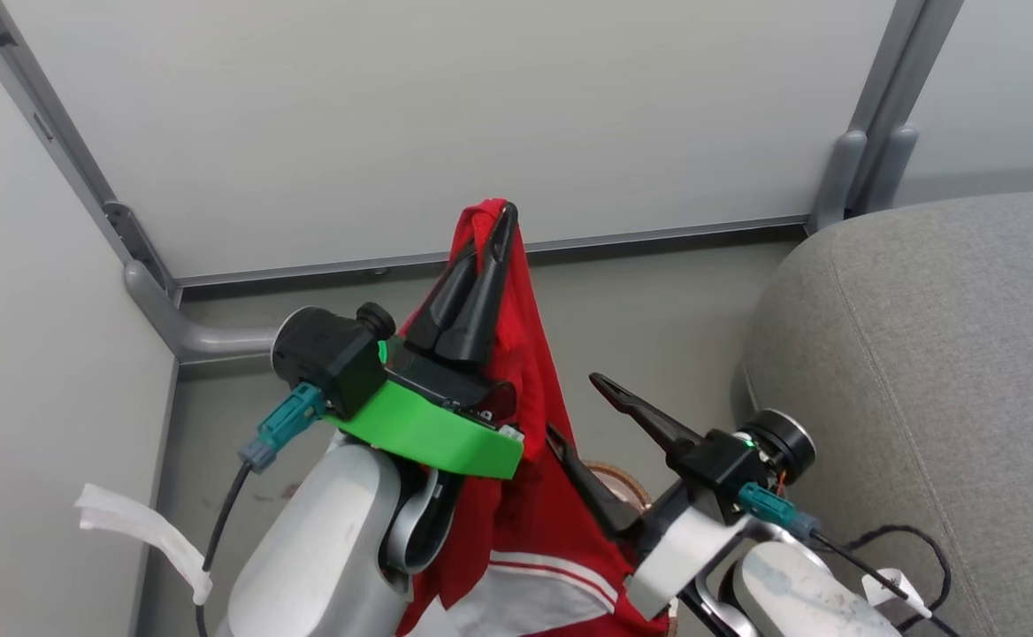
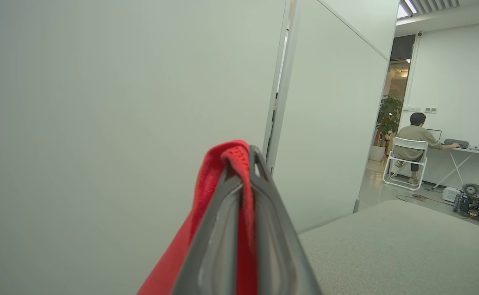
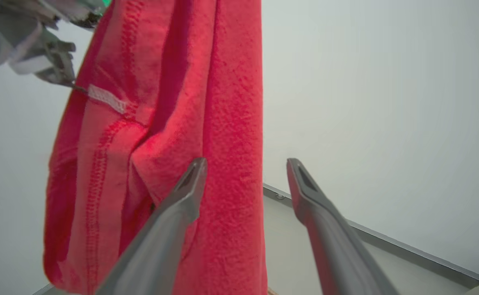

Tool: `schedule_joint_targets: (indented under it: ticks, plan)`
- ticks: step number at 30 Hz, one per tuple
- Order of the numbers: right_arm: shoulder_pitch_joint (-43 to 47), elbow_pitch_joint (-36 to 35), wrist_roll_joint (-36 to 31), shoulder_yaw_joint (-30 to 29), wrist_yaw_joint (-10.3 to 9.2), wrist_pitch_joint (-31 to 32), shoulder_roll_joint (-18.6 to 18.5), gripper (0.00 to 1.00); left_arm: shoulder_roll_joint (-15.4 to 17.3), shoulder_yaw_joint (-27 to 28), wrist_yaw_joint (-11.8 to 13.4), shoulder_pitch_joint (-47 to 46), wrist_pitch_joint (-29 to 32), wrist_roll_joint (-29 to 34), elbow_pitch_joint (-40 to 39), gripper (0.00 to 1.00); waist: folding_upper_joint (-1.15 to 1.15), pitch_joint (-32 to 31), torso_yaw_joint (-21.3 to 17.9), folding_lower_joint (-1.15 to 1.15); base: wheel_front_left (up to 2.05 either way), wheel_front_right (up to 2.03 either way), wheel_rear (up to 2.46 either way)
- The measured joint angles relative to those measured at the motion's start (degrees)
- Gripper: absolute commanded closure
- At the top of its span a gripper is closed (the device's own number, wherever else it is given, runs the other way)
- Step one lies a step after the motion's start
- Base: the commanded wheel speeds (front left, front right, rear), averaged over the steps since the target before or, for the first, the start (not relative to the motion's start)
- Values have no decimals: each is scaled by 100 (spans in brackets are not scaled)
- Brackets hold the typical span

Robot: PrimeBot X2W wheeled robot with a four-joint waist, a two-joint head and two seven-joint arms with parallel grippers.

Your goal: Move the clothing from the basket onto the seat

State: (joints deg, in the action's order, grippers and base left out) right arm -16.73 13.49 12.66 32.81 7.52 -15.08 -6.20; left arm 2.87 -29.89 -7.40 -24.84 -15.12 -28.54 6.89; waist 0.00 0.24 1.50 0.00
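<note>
dangling red garment between left jaws

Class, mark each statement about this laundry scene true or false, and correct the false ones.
1. The left gripper is shut on the red fabric garment. True.
2. The right gripper also clamps the garment. False: its fingers are spread open.
3. The garment lies on the large light-grey fabric seat. False: it hangs from the left gripper, beside the seat.
4. A person sits on a white chair at a desk in the background. True.
</note>
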Motion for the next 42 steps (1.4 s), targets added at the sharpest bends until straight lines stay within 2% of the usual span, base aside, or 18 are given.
schedule_joint_targets:
  ticks: [9,16,24,31,32,33,34,36,42]
  plan:
    - [-877,419,189,656,0,0,-337,0,0,-229,0,-3,0,-68,-31,100,0,48,165,0,0,0,0]
    - [-1311,766,315,843,0,-1,-497,0,1,-365,0,-16,0,-120,-48,100,0,63,207,0,0,0,0]
    - [-1263,1360,47,613,0,0,-271,0,1,-636,0,-83,0,-214,-94,100,0,85,251,0,0,0,0]
    - [-1010,2135,188,944,0,-1,-55,0,0,-837,0,-169,0,-269,-108,100,0,92,358,0,0,0,0]
    - [-961,2263,230,992,0,-1,-41,32,1,-853,0,-170,0,-270,-103,100,0,93,373,0,0,0,0]
    - [-917,2368,256,1056,0,-1,-30,45,1,-862,0,-170,0,-271,-94,100,0,95,385,0,0,0,0]
    - [-855,2480,302,1106,0,-1,-19,70,1,-869,0,-170,0,-281,-81,100,0,96,399,0,0,0,0]
    - [-762,2601,426,1183,0,-1,-16,100,1,-866,0,-170,0,-287,-56,100,0,106,418,0,0,0,0]
    - [-692,2475,648,1042,0,0,-77,100,1,-753,0,-169,0,-267,41,100,0,155,383,0,0,0,0]
